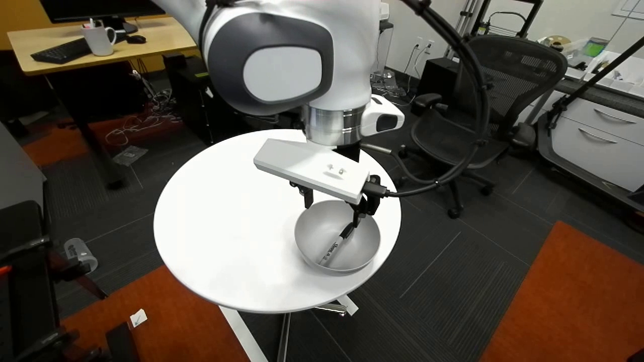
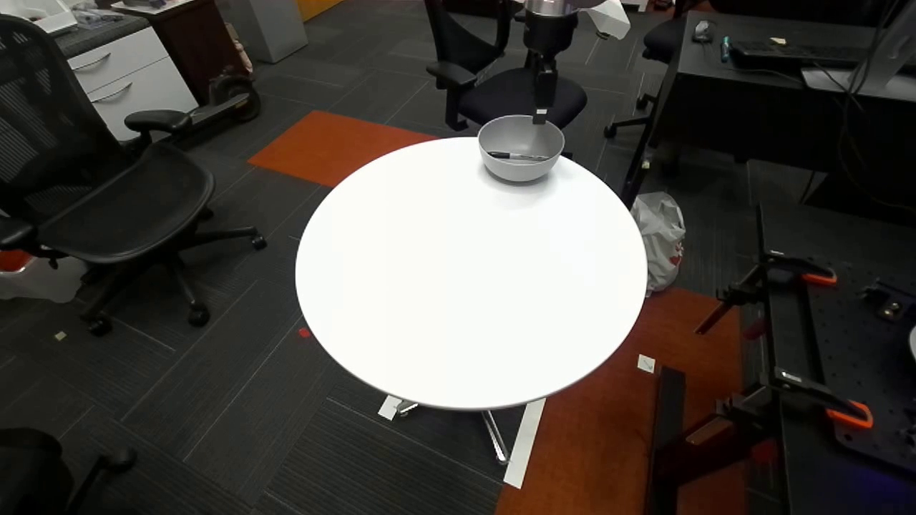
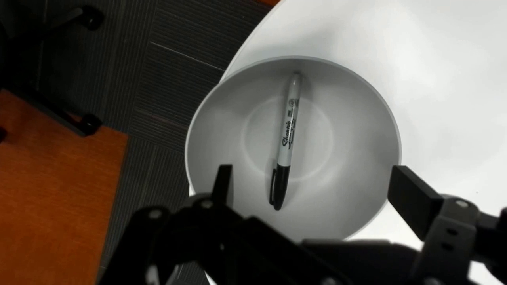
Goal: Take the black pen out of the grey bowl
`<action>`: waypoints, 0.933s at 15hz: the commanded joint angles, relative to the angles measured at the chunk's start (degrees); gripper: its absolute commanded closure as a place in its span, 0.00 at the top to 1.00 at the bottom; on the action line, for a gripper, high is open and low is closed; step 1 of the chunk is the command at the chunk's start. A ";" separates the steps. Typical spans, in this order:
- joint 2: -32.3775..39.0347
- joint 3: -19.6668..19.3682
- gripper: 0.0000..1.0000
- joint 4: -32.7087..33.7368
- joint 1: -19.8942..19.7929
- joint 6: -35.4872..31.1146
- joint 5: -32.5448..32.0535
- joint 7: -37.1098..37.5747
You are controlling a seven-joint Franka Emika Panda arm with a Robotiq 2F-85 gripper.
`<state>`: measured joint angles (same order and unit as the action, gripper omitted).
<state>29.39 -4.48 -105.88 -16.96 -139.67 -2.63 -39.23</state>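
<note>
The grey bowl (image 1: 363, 247) stands near the edge of the round white table; it also shows in an exterior view (image 2: 521, 172) and in the wrist view (image 3: 356, 134). The black pen is a marker with a light grey barrel and black cap. It lies slanted inside the bowl in both exterior views (image 1: 334, 247) (image 2: 517, 156) and in the wrist view (image 3: 289, 132). My gripper (image 1: 332, 213) is open and empty above the bowl. In the wrist view the gripper (image 3: 311, 170) has its fingers wide apart, one either side of the pen's cap end, not touching the pen.
The round white table (image 1: 226, 226) has its edge close beside the bowl; the table also shows in an exterior view (image 2: 465, 286). A black office chair (image 1: 503, 90) stands behind the table. A dark workbench with clamps (image 2: 844, 343) stands to one side.
</note>
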 commanded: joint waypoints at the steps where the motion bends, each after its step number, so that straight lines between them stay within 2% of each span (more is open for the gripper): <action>1: -0.04 0.43 1.00 0.20 -0.41 0.29 -0.34 0.23; 6: 2.13 1.23 1.00 0.66 -0.74 -4.21 0.47 0.18; 14: 7.44 2.64 1.00 1.78 -2.22 -7.94 1.45 0.56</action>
<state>35.07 -3.02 -105.54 -17.85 -145.84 -1.94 -39.10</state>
